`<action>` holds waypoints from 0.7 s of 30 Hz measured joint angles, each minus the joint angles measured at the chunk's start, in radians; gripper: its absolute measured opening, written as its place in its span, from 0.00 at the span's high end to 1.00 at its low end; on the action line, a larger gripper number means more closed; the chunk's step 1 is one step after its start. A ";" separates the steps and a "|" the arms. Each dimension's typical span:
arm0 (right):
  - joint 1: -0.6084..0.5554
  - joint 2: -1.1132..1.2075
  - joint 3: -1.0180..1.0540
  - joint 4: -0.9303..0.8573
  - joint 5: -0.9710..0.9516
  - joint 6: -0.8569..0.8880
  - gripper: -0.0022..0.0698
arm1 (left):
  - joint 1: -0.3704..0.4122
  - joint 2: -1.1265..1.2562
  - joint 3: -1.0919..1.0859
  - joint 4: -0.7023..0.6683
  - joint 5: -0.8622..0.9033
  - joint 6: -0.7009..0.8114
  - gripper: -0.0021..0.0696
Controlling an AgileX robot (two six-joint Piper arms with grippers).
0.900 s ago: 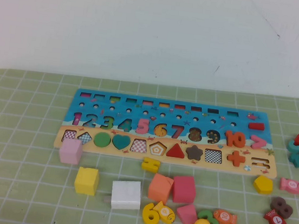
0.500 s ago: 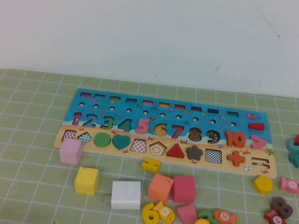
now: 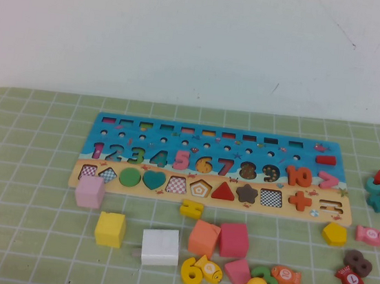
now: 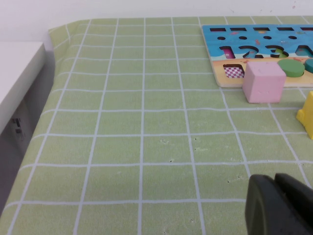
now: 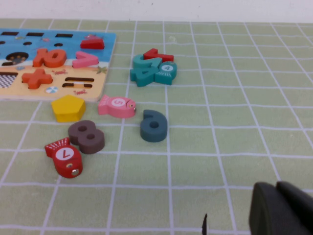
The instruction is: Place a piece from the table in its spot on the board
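Neither arm shows in the high view. Each wrist view shows only a dark corner of its own gripper well above the worktop (image 3: 28,164): the left gripper (image 4: 279,205) hangs above bare green grid, far from the board's left end and well short of the pink cube (image 4: 263,81). The right gripper (image 5: 282,209) hangs above the grid off the board's right end, with the dark teal numeral (image 5: 153,126) and the brown eight (image 5: 86,136) ahead of it. Both pairs of jaws are closed. The yellow six (image 3: 192,272) lies flat on the worktop in front of the board (image 3: 214,167), touching the yellow fish (image 3: 210,270), with the white block (image 3: 160,247) beside it.
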 joint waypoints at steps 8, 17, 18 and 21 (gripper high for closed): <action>0.000 0.000 0.000 0.000 0.000 0.000 0.97 | 0.000 0.000 0.000 -0.002 0.000 0.000 0.97; 0.000 0.000 0.000 0.000 0.000 0.000 0.97 | 0.000 0.000 0.000 -0.646 -0.036 -0.219 0.97; 0.000 0.000 0.000 0.000 0.000 0.000 0.97 | 0.000 0.000 0.000 -0.703 -0.046 -0.225 0.97; 0.000 0.000 0.000 0.000 0.000 0.000 0.97 | 0.000 0.000 0.000 -0.807 -0.100 -0.235 0.97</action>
